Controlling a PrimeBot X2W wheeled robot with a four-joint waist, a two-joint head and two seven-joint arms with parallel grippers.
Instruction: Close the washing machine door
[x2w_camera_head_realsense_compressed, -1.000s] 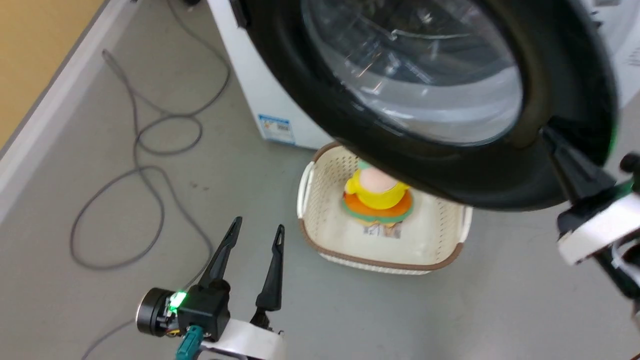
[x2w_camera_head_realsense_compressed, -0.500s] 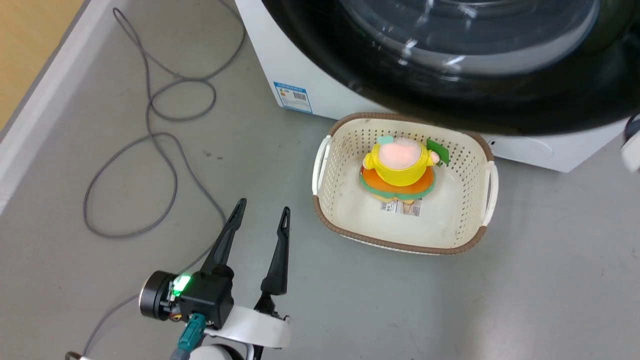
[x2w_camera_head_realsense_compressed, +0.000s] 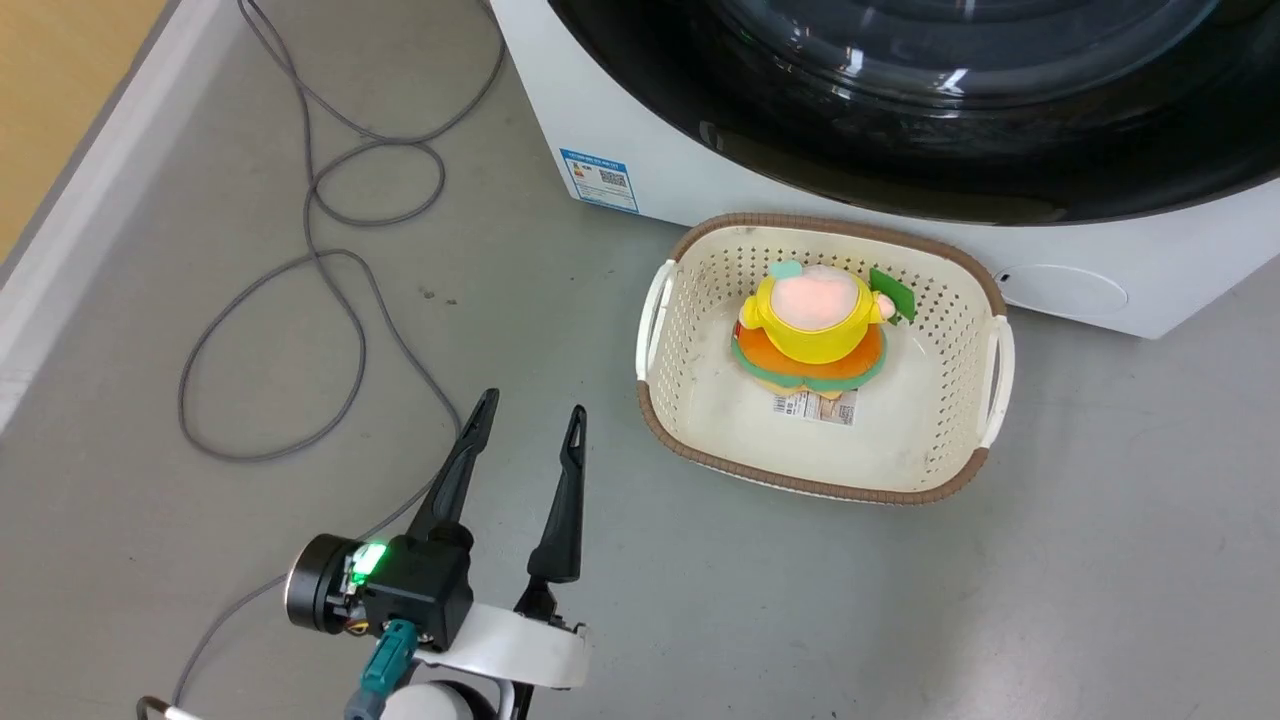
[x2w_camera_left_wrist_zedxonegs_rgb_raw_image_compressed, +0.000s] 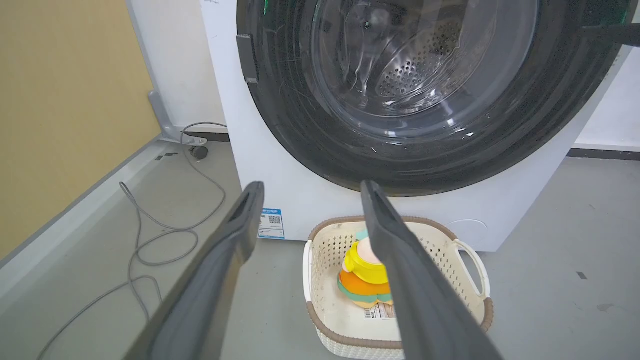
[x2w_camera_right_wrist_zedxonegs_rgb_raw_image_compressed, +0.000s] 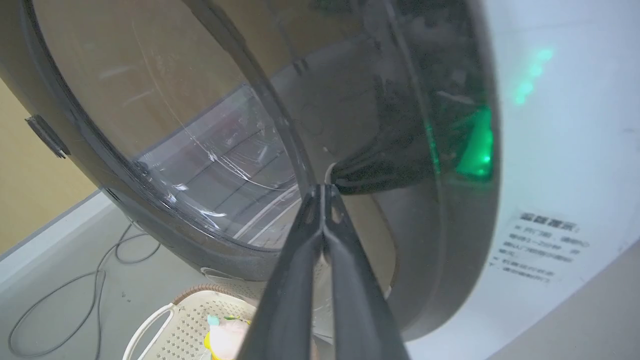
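The washing machine door (x2w_camera_head_realsense_compressed: 900, 150), a wide black disc with a clear glass bowl, lies against the front of the white washing machine (x2w_camera_head_realsense_compressed: 600, 120). In the left wrist view the door (x2w_camera_left_wrist_zedxonegs_rgb_raw_image_compressed: 425, 100) looks flush with the machine (x2w_camera_left_wrist_zedxonegs_rgb_raw_image_compressed: 300, 200), and the steel drum shows through the glass. My right gripper (x2w_camera_right_wrist_zedxonegs_rgb_raw_image_compressed: 324, 187) is shut with nothing in it, its tips touching the door (x2w_camera_right_wrist_zedxonegs_rgb_raw_image_compressed: 200, 125) near its right rim. One of its dark fingers (x2w_camera_left_wrist_zedxonegs_rgb_raw_image_compressed: 610, 34) shows there too. My left gripper (x2w_camera_head_realsense_compressed: 534, 403) hangs open over the floor, left of the basket, holding nothing.
A white perforated basket (x2w_camera_head_realsense_compressed: 660, 300) with a brown rim sits on the grey floor right in front of the machine, with a yellow and orange plush toy (x2w_camera_head_realsense_compressed: 815, 320) inside. A grey cable (x2w_camera_head_realsense_compressed: 330, 250) loops across the floor on the left, near the yellow wall (x2w_camera_head_realsense_compressed: 60, 80).
The door has swung from hanging open over the basket to lying against the machine. My right gripper has left the head view, which also shifted. The left gripper stays open.
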